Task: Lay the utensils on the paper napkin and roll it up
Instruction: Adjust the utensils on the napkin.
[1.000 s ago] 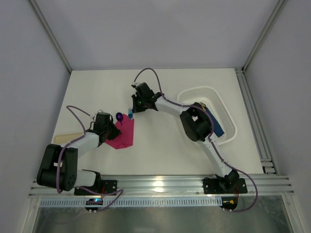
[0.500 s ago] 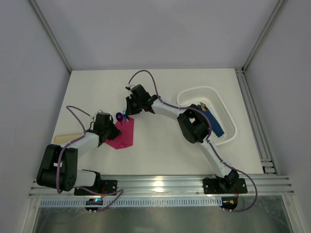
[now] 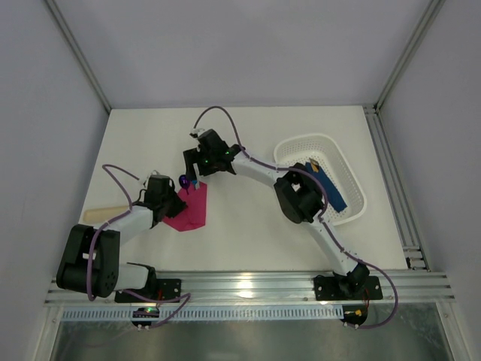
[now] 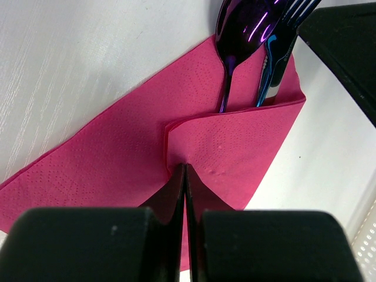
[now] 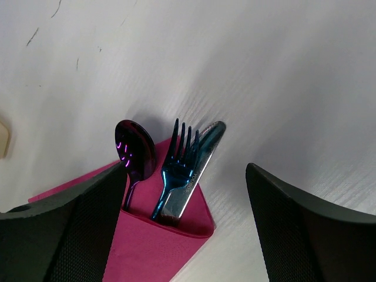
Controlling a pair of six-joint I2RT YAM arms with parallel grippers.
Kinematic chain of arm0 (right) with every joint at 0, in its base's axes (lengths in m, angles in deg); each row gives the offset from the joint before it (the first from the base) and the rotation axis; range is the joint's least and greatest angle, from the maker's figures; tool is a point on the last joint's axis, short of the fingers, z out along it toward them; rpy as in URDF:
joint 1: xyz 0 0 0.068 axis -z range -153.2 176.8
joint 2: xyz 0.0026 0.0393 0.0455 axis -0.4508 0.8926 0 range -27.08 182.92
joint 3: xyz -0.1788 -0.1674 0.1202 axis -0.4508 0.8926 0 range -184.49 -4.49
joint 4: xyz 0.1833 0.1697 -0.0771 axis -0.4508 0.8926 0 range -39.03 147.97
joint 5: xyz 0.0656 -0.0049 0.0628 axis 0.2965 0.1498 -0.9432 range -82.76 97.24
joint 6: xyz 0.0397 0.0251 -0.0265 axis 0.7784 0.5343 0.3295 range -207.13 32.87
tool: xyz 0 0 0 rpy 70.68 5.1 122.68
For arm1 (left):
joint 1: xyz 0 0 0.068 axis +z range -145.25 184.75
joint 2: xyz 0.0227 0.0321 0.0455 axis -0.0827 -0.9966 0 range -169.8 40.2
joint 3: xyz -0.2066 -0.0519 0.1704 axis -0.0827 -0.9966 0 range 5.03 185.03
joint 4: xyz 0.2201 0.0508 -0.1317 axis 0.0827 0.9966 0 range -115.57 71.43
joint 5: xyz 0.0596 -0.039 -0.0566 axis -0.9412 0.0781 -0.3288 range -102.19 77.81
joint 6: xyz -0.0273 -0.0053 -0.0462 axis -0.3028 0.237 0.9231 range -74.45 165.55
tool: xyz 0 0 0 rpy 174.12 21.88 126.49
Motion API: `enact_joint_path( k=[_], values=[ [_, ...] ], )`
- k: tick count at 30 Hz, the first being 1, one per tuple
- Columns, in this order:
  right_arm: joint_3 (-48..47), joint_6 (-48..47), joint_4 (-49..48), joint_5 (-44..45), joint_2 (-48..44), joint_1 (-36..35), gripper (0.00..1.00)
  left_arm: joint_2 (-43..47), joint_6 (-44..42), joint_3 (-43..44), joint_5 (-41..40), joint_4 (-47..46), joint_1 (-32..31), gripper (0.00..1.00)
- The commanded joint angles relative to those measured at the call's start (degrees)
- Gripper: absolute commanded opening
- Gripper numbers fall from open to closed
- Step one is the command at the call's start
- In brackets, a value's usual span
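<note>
L gripper (image 4: 185, 169) is clamped tight, black fingers (image 4: 88, 241) flat against each other. The tips nip the free edge of the folded flap of the paper napkin (image 4: 106, 153), w/ small puckers in the paper just beside them. The utensils (image 5: 176, 164) lie past the tips on the far side of the flap: handles tucked under it, heads poking out over the napkin's far edge onto the table (image 3: 240, 241). R gripper (image 5: 185, 169) is spread wide & holds nothing. Its two textured fingers (image 5: 282, 223) flank the utensil heads w/o touching them. In the top view it hangs over the napkin's far corner, w/ the L gripper on the napkin's left side. Napkin is thin matte magenta paper, finely dot-embossed, folded into a flat pocket w/ a pointed corner. Utensils are glossy, mirror-like, dark purple shading to blue. The spoon (image 5: 135, 154) has an oval bowl. The fork (image 5: 178, 155) is slim & tined. The knife (image 5: 205, 141) has a rounded tip & lies just beside, partly under, the fork. Table is white w/ faint grain & a few scuffs. Well apart at R is a white perforated plastic basket (image 3: 301, 141) w/ rounded corners, a blue flat strip (image 3: 331, 188) inside. A pale beige flat stick (image 3: 101, 213) lies near the table's L edge.
</note>
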State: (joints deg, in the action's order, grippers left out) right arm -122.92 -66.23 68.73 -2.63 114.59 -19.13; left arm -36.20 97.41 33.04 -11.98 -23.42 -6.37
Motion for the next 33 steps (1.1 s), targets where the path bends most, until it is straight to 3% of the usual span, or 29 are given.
enact_joint_path(
  k=[1,19,33],
  values=[
    [-5.4,-3.32,3.15,3.01,0.1,-1.52,0.86,-0.15,-1.76,-1.47,-0.56,3.91,0.22,0.0],
    [-9.54,-7.02,5.71,13.65,4.85,-4.16,0.84,-0.15,-1.5,-2.08,-0.56,3.39,0.22,0.0],
    [-12.17,-7.28,7.64,14.53,7.31,-4.25,0.62,-0.15,-1.5,-2.26,-0.56,2.86,0.22,0.0]
  ],
)
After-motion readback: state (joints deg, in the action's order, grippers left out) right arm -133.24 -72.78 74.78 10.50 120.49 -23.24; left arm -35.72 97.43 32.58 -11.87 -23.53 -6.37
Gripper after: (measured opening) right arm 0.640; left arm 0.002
